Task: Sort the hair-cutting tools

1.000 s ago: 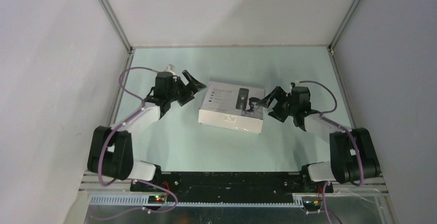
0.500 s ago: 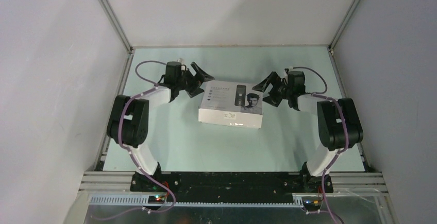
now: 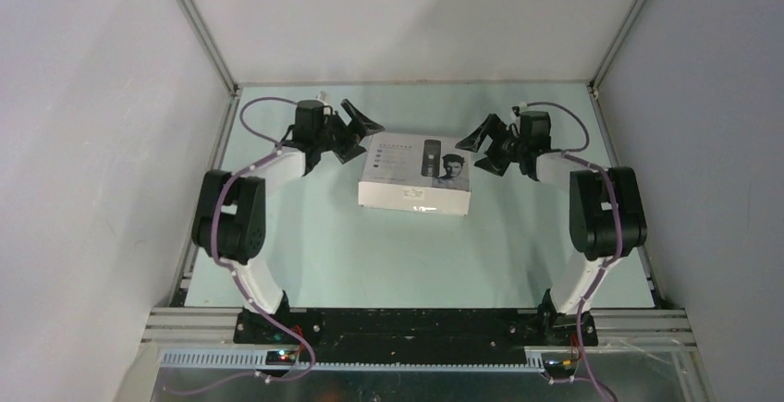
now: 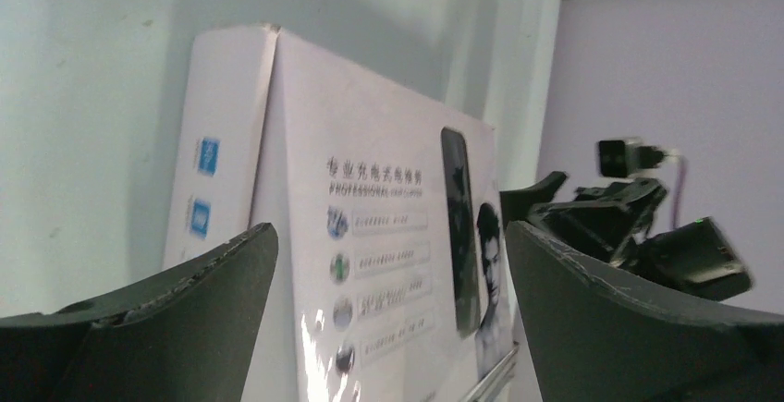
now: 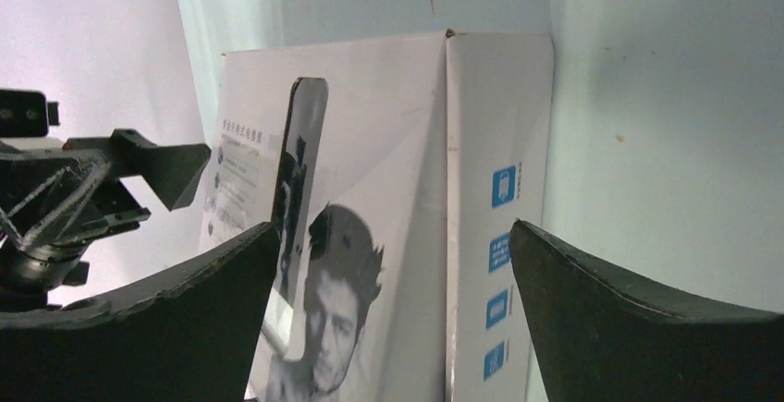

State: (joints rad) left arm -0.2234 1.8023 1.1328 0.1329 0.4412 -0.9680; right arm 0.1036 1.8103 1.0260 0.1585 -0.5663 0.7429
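Both the left gripper (image 3: 359,140) and the right gripper (image 3: 481,149) gape wide at the short ends of the closed white box (image 3: 414,197), which lies midway between the table's (image 3: 370,263) side edges, nearer the far edge. If one presses in ahead of the other or off-centre, the box could swivel or skid away. No hair-cutting tools show, presumably shut inside it, so their heading cannot be told; the box's long axis runs parallel to the far edge.

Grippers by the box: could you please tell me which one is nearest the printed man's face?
The right gripper; the face is printed at its end of the box.
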